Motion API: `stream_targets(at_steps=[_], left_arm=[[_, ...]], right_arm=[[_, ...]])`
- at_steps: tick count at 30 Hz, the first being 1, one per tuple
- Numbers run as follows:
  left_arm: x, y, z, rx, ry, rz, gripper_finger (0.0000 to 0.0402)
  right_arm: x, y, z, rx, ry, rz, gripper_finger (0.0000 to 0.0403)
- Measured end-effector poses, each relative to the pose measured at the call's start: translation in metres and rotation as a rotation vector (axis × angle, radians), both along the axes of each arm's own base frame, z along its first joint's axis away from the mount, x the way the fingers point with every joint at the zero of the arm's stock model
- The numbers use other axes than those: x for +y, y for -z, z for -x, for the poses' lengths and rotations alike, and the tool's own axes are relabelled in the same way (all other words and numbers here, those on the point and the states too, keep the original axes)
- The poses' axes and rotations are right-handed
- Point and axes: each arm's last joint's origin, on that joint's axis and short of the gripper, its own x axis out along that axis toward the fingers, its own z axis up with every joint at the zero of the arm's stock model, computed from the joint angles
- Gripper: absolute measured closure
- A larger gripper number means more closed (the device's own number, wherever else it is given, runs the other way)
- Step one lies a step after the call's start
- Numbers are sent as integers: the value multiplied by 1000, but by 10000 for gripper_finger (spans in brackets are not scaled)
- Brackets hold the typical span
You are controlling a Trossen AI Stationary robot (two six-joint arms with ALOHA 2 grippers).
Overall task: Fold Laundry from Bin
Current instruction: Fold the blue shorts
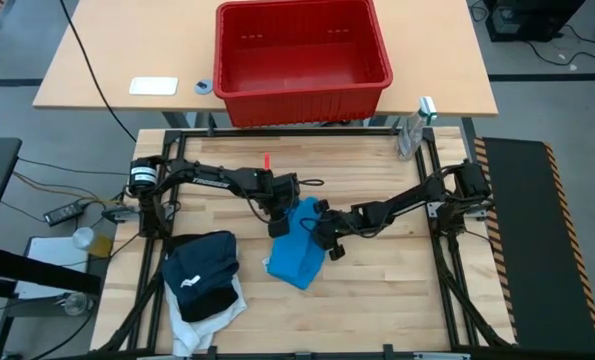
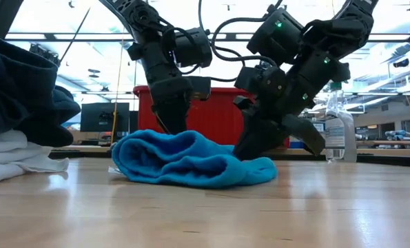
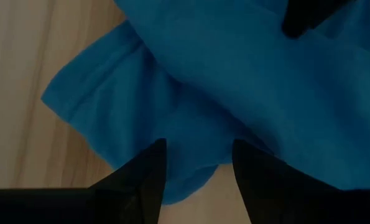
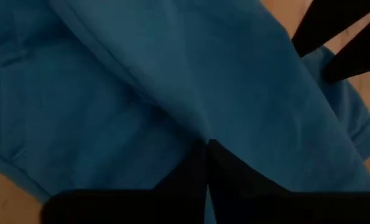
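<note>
**Both grippers on the blue garment at mid-worktop**

Near the worktop's left front corner lies a pile of laundry: a dark navy garment point(image 1: 199, 262) on a black one point(image 1: 209, 299), over a white garment point(image 1: 202, 322). Neither arm is near it.

The left gripper point(image 1: 280, 222) reaches in from the left edge and stands over the upper left end of the bright blue garment point(image 1: 299, 253), which lies about the middle of the worktop. In the left wrist view its two fingers point(image 3: 142, 180) are spread, with blue cloth lying between and beyond them; they seem to be holding the cloth.

The blue garment is bunched and partly doubled over. Its long axis runs diagonally, from the back near the two grippers toward the front of the worktop.

The right gripper point(image 1: 327, 238) comes from the right edge and bears on the garment's right side. In the right wrist view its fingertips meet in a point with cloth right at them, so it looks pinched shut on a fold of the blue cloth. The low view shows both grippers down at the cloth, one toward each end of the roll.

Both arms are about equally near; the cloth extends frontward, away from both.

The red bin point(image 1: 233, 76) stands on the separate table beyond the back edge and looks empty.
</note>
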Motion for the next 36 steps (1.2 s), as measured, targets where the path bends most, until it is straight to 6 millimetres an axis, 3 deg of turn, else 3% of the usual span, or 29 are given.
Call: stream_targets(at_steps=[8, 18, 31, 36], left_arm=[[4, 0, 1, 15, -32, -51, 219], [7, 1, 2, 22, -22, -86, 219], [6, 1, 4, 42, -17, -82, 221], [4, -6, 0, -28, 10, -2, 222]], right_arm=[[6, -11, 3, -11, -12, -10, 396], [15, -13, 19, 118, 29, -56, 397], [31, -40, 35, 94, 122, -134, 396], [31, -38, 37, 117, 134, -142, 396]])
